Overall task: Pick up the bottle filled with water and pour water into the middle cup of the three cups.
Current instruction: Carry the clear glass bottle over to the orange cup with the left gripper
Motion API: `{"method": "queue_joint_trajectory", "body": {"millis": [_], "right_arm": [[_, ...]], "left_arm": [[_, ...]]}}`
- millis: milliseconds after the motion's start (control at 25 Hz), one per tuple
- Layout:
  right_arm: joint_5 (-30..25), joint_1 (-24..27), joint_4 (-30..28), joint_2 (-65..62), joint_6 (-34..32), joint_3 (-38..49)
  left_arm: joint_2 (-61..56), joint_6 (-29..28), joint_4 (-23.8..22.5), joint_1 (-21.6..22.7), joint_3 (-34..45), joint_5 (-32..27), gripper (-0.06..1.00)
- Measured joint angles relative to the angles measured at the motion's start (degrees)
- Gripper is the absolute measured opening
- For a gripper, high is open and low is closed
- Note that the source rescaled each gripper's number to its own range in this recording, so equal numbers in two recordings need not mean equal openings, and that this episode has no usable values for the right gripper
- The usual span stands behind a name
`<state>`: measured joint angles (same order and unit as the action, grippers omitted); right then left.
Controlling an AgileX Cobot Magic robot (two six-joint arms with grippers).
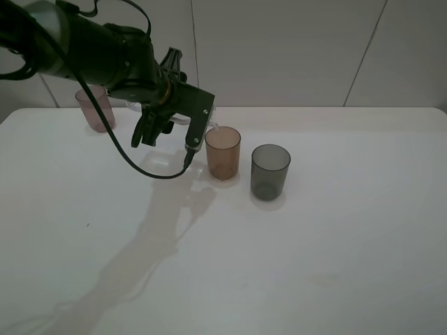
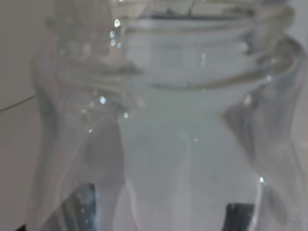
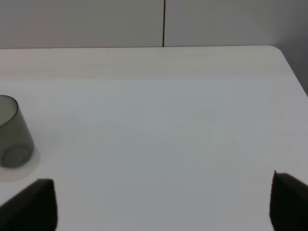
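My left gripper (image 1: 165, 115) is shut on the clear bottle (image 1: 211, 123) and holds it tipped on its side, with its neck just above the rim of the amber middle cup (image 1: 223, 152). The arm hides most of the bottle in the high view. In the left wrist view the bottle's threaded neck and shoulders (image 2: 192, 96) fill the frame, with my dark fingertips (image 2: 79, 207) on either side. The dark grey cup (image 1: 269, 171) stands right of the amber one. The mauve cup (image 1: 94, 108) stands far back left. My right gripper (image 3: 163, 202) is open and empty, out of the high view.
The white table (image 1: 314, 265) runs back to a tiled wall. The dark grey cup (image 3: 12, 132) shows at the edge of the right wrist view. A black cable (image 1: 150, 169) hangs from the left arm close to the amber cup.
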<state>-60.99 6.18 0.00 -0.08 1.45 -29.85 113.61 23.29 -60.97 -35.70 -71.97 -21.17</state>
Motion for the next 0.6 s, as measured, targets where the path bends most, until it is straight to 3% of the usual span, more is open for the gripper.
{"method": "queue_joint_trajectory", "body": {"millis": [600], "right_arm": [[0.0,0.0,0.0,0.0,0.0,0.0]], "left_arm": [[0.0,0.1,-3.5,0.0,0.0,2.4,0.01]]}}
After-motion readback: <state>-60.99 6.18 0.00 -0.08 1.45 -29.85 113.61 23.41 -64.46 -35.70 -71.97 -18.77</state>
